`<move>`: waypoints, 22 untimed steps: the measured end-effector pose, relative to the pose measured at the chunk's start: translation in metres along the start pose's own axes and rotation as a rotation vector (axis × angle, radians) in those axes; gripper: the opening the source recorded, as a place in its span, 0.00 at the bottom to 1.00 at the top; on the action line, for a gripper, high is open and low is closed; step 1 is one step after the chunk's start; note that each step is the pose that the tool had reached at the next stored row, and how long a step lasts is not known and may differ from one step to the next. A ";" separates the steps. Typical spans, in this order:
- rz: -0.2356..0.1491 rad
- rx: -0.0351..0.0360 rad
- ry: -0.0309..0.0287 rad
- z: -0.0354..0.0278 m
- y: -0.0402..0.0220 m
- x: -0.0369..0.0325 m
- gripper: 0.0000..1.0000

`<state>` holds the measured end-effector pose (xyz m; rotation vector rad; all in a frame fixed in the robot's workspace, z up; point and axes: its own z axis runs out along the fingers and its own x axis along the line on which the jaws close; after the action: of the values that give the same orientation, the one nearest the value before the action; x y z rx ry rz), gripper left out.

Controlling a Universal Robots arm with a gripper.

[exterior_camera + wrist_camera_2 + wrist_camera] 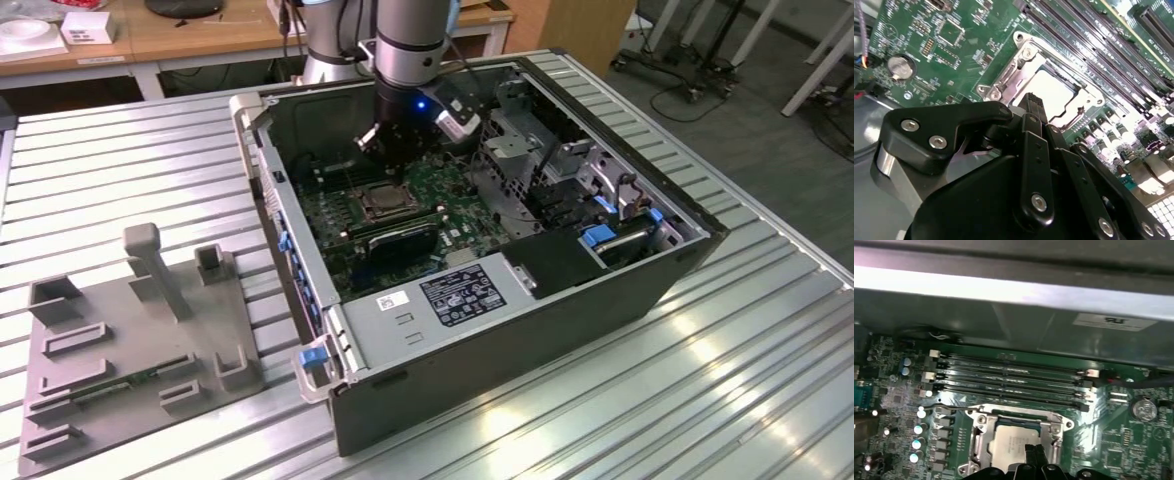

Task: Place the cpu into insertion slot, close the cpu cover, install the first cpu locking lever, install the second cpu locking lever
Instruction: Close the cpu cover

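Silver-tan metal shows the cpu (1013, 447) sitting in the insertion slot (380, 203), at 6 o'clock from the claw (391, 160) in the exterior view, with the cpu cover (980, 437) lying flat around it. The claw is clenched on nothing, close over the chip, so I think the locking levers are the job now, and they need a small, slow push. Long memory slots (1009, 375) hug one edge and the case wall (274, 200) stands at 9 o'clock, so room is tight.
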<state>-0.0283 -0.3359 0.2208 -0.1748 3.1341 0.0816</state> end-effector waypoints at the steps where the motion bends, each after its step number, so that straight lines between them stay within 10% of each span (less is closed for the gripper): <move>1: 0.000 0.0002 0.0000 0.0002 0.0001 0.0007 0.10; 22: 0.000 0.0005 0.0001 0.0152 0.0010 0.0163 0.10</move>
<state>-0.0447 -0.3359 0.2056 -0.1747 3.1342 0.0807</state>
